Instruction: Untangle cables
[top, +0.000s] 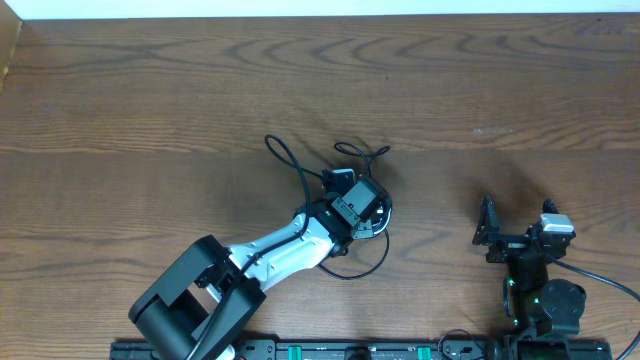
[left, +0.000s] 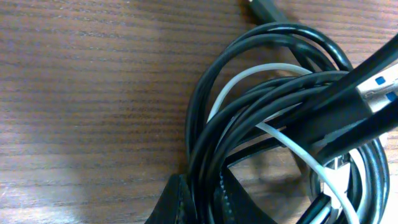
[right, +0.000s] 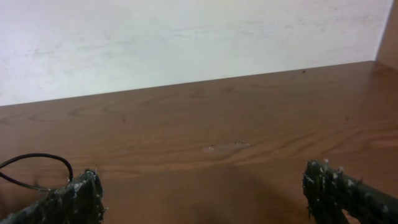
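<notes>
**Cables** (left: 249, 118): one coiled bundle lying on the tabletop (top: 150, 100) near its middle, beneath the left wrist. It has several black turns with a white cord (left: 267, 70) threaded through them. In the overhead view, thin black loops trail out toward the far side.

**Left fingers** (left: 168, 205): closed narrow on black strands at the coil's rim.

**Hidden or unclear:**
- Overhead, the wrist covers most of the coil.
- A plug (left: 264, 7) is cut off at the top edge of the left wrist view.
- The number of strands cannot be told.

**Right fingers** (right: 74, 199): spread wide, holding nothing, well above the tabletop and well apart from the bundle.
</notes>
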